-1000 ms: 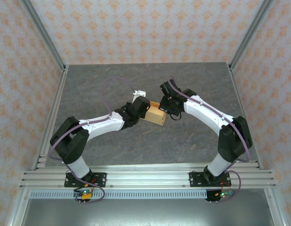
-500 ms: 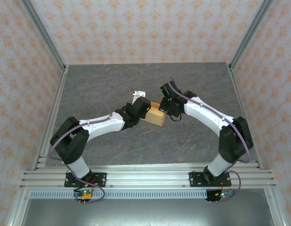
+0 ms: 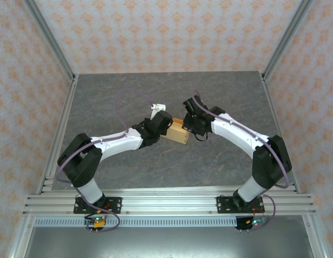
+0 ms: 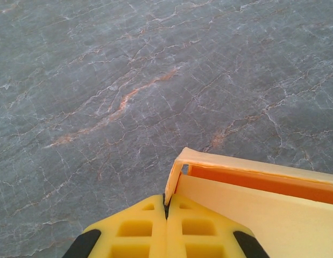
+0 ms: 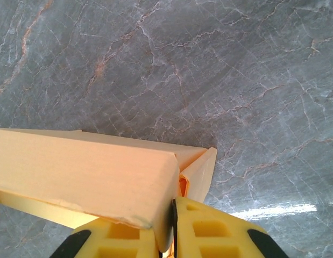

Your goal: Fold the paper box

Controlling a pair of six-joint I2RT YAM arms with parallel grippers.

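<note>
Overhead: the left arm (image 3: pixel 110 142) is reached in across the grey marbled counter (image 3: pixel 220 161) toward the middle.

- Left claw (image 4: pixel 166 215): seen in its wrist view with the yellow fingers (image 4: pixel 136 231) pressed together. A thin upright flap at the near corner of the paper box (image 3: pixel 177 133) is pinched between them. The claw is closed, gripping the box.
- Paper box: light orange-tan, between the two claws at mid-counter, slightly toward the far side. An open top edge with a darker orange inner wall is seen from the left wrist. A long closed panel and a folded end flap are seen from the right wrist. Whether the underside rests on the counter cannot be told.
- Right claw (image 5: pixel 173 231): the yellow fingers are drawn close together, a cardboard edge at the box's end between them. The claw is slightly open around the box's edge.

The right arm (image 3: pixel 241 137) is arched in from the right.
</note>
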